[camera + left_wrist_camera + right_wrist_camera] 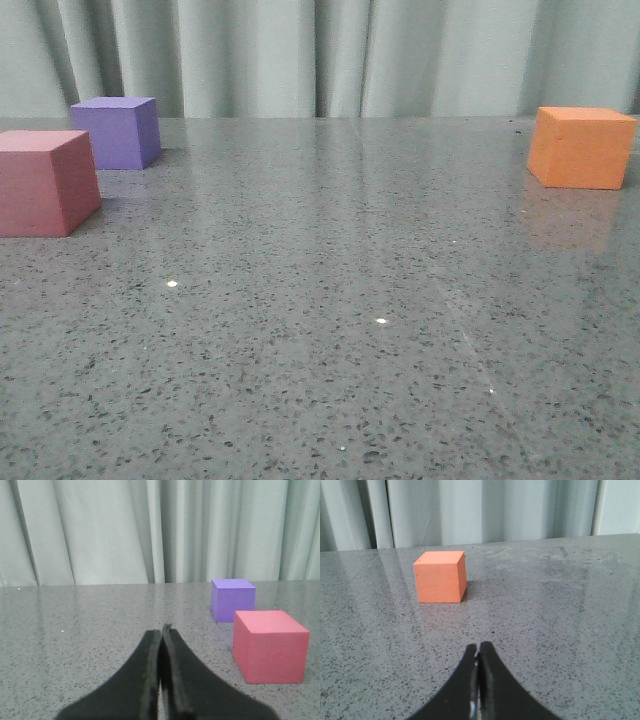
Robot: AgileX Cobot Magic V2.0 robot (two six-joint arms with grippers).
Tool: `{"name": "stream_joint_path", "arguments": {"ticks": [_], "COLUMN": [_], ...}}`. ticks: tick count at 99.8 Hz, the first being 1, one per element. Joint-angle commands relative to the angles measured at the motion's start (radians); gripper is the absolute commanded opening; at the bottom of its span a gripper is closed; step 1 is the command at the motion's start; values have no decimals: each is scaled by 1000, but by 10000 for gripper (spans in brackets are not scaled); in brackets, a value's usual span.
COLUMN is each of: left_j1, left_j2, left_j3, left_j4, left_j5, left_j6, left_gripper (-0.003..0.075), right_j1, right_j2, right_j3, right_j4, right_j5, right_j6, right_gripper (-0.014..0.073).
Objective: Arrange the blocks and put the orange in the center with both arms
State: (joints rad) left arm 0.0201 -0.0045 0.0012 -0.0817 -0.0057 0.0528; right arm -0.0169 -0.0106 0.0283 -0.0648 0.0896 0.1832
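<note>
Orange cube (583,147) far out on the right side of the speckled table (330,330), ahead of the right gripper (478,652), so nearer that arm. Pink-red cube (45,182) and purple cube (118,131) apparently just apart, ahead of the left gripper (161,635). Both pairs of fingers pressed together, holding nothing.

Left gripper (161,630) closed above a speckled grey table (90,625).
Its black fingers meet, holding nothing. A pink-red cube (270,646) sits beside a purple cube (233,600) near the pale curtain (100,530).
</note>
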Motion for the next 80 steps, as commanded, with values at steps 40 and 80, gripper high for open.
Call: {"name": "stream_joint_path", "arguments": {"ticks": [40, 80], "left_j1": [-3, -3], "left_j2": [-20, 188], "left_j3": [-160, -485], "left_j4": [-8, -8], "left_j5": [80, 216], "left_j6": [-2, -1], "left_gripper": [-20, -20], "right_j1": [-6, -6], "right_j2": [3, 247], "right_j3": [-157, -527], "right_j4": [53, 53], "right_j5": [-20, 319], "right_j6": [-6, -6], "right_gripper": [-122, -120]}}
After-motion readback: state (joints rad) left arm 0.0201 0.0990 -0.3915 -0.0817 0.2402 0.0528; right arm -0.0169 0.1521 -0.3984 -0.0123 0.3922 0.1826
